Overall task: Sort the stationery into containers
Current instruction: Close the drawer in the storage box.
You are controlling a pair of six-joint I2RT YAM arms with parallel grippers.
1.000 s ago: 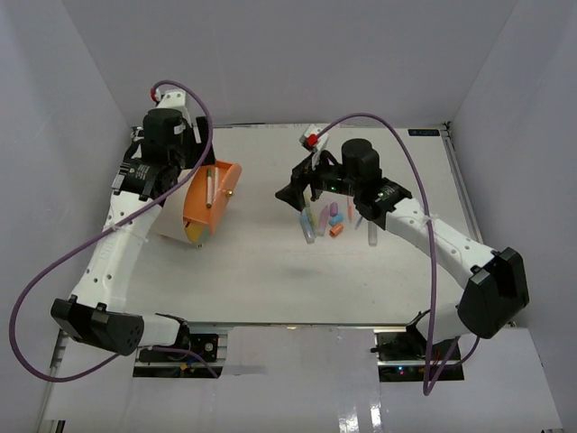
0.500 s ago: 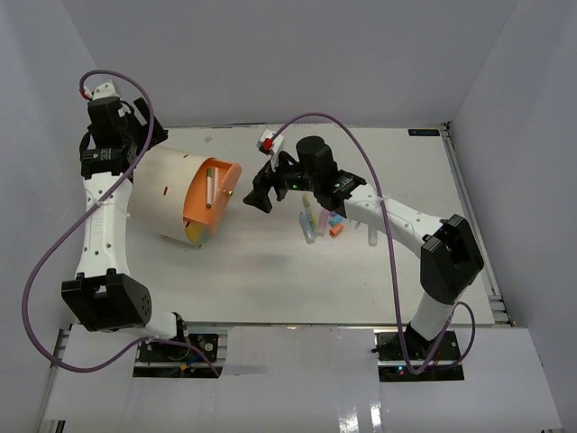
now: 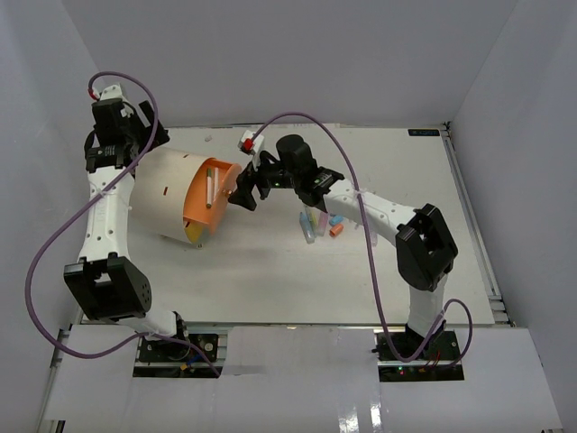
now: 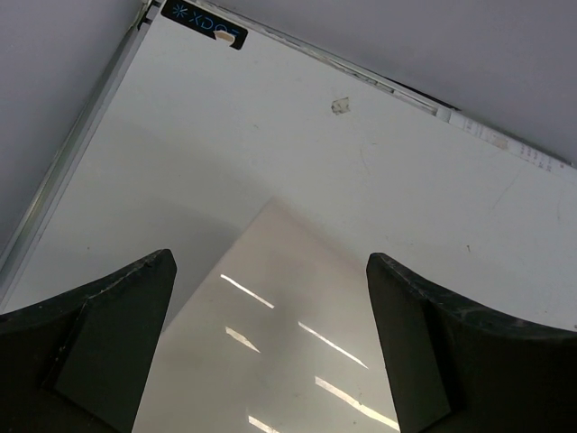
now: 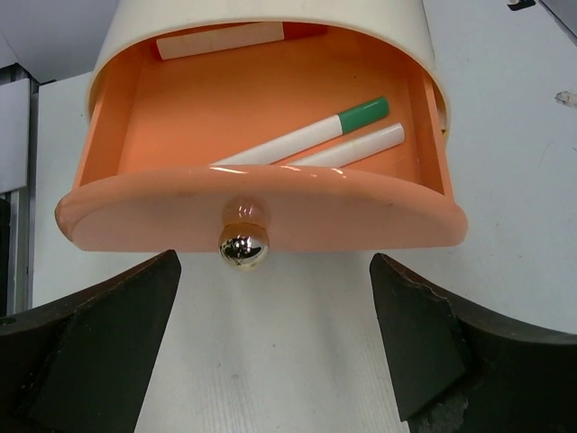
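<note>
The containers are one cream cylinder (image 3: 162, 194) lying on its side with an orange face (image 3: 206, 200). One orange drawer (image 5: 261, 212) is pulled out, and in it lie a green-capped pen (image 5: 306, 135) and a white pen (image 5: 353, 148). My right gripper (image 5: 273, 271) is open, and the drawer's brass knob (image 5: 243, 245) sits just ahead of its tips, untouched. In the top view this right gripper (image 3: 243, 194) is at the orange face. My left gripper (image 4: 270, 271) is open over the cylinder's cream back (image 4: 270, 352), holding nothing. Loose stationery (image 3: 320, 221) lies mid-table.
A long pale item with a red end (image 5: 221, 41) lies in the section behind the open drawer. A black label (image 4: 203, 23) marks the table's far right corner. Purple cables (image 3: 297, 117) arc above both arms. Grey walls close in the table on three sides.
My right gripper has travelled left from above the stationery pile to the drawer front. My left gripper has left the cylinder's top and swung to its far-left end.
</note>
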